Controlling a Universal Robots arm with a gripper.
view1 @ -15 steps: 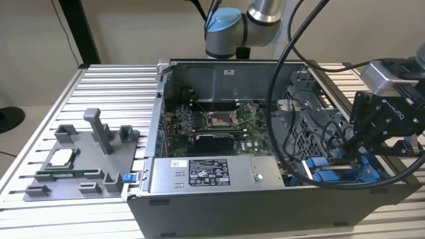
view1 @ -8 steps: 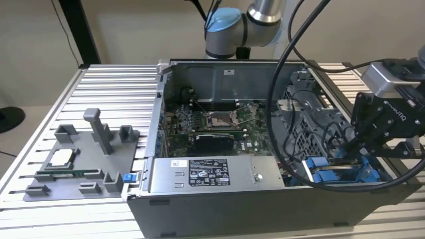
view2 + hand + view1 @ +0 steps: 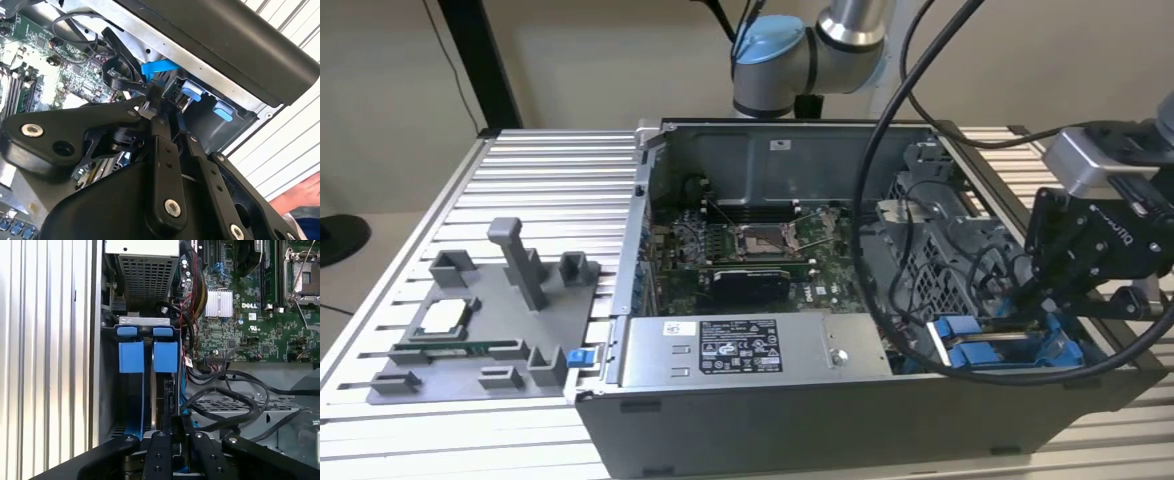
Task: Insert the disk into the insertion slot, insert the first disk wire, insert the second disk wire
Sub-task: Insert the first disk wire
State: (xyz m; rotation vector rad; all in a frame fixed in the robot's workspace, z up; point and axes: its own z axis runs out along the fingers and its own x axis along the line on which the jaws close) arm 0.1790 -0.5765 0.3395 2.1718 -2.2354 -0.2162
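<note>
Honestly, the gripper [image 3: 154,100] is pinched narrow on the black disk wire [image 3: 122,82] right at the insertion slot [image 3: 111,385]; going in tilted, it could jam or slip free.

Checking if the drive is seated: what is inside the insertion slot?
In the first wrist view, two blue frames stand side by side inside the insertion slot. The gripper covers their near ends, so a drive body in either cannot be confirmed.
</note>
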